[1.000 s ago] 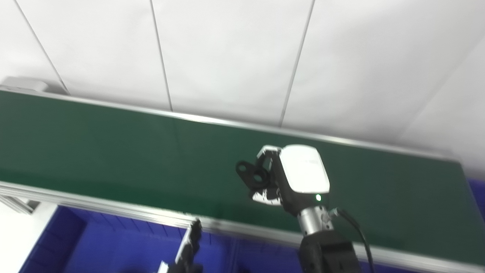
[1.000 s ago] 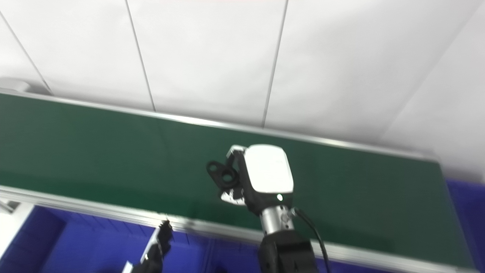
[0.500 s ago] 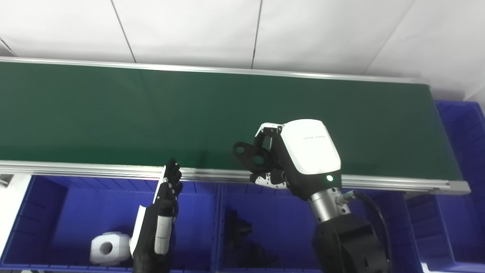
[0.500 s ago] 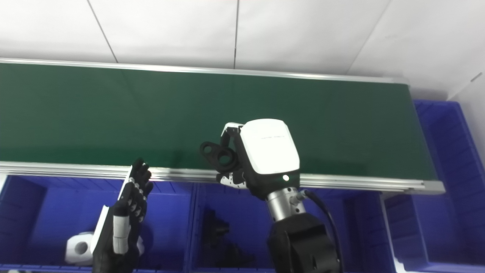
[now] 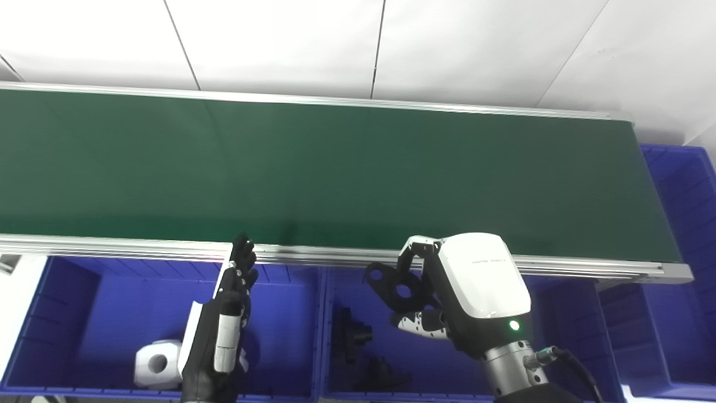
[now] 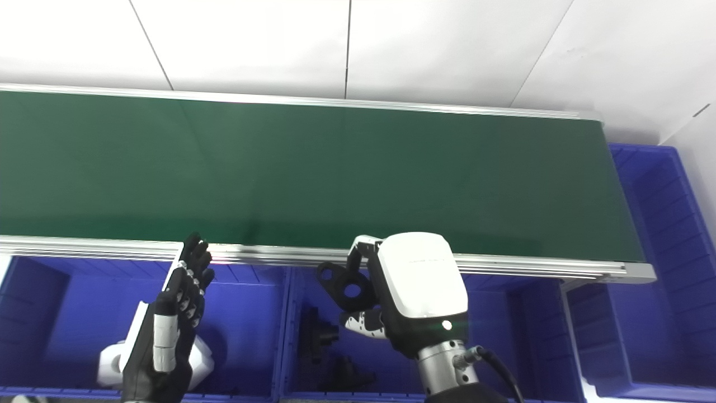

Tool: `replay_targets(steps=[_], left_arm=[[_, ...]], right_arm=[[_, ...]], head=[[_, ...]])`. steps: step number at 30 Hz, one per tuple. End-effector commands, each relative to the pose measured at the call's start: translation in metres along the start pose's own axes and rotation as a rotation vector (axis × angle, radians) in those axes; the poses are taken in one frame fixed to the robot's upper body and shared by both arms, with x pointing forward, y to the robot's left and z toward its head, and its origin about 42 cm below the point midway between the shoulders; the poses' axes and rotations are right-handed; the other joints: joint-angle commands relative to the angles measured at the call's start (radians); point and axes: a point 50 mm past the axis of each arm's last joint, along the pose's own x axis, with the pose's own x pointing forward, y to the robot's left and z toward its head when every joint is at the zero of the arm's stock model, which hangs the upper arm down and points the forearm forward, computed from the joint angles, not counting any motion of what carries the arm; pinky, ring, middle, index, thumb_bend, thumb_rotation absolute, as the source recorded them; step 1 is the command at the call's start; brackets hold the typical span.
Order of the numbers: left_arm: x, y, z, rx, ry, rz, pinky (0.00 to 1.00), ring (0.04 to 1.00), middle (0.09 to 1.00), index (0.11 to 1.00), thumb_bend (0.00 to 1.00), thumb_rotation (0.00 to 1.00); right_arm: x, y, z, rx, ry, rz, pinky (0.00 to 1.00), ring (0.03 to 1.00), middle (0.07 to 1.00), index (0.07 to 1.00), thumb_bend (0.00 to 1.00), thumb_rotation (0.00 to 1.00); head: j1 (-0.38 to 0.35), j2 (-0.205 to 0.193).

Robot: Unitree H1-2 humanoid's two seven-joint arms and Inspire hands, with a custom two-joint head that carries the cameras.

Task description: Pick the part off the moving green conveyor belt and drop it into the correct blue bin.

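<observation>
Part (image 5: 394, 285), black, rigid and likely light, sits pinched by its lugged edge in the right hand (image 5: 458, 302) above the middle bin (image 5: 565, 313); the left hand (image 5: 221, 330) hangs open-fingered, empty.

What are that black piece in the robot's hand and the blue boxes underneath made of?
The black part with round holes, held by the right hand, looks like matte moulded plastic, though it might be coated metal: dull, no glint. The blue bins look like glossy plastic, with ribbed walls and soft sheen.

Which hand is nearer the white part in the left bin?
Left. The left hand hangs open right beside the white part, over the same bin. The right hand is over the next bin, shut on the black part.
</observation>
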Motion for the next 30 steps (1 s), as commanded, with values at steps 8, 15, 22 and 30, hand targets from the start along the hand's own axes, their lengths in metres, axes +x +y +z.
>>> replay_targets(steps=[8,15,22,30], left_arm=[[-0.003,0.004,0.003,0.014,-0.036,-0.020,1.00,1.000,1.000,1.000,0.67,0.99],[-0.003,0.003,0.001,0.030,-0.040,-0.022,1.00,1.000,1.000,1.000,0.67,1.00],[-0.003,0.004,0.000,0.016,-0.042,-0.022,1.00,1.000,1.000,1.000,0.65,1.00],[-0.005,0.007,0.000,0.057,-0.047,-0.027,1.00,1.000,1.000,1.000,0.65,1.00]], right_arm=[[0.012,0.055,-0.030,-0.065,0.072,0.122,0.15,0.211,0.315,0.487,0.51,0.14],[0.026,0.082,-0.047,-0.117,0.166,0.195,0.21,0.272,0.379,0.491,0.51,0.16],[0.027,0.082,-0.050,-0.095,0.247,0.246,0.57,0.705,0.842,0.847,0.99,0.72],[0.025,0.081,-0.045,-0.054,0.244,0.271,0.75,0.849,0.922,0.900,1.00,0.86]], head=[[0.022,-0.044],[0.036,-0.053],[0.043,-0.059],[0.043,-0.063]])
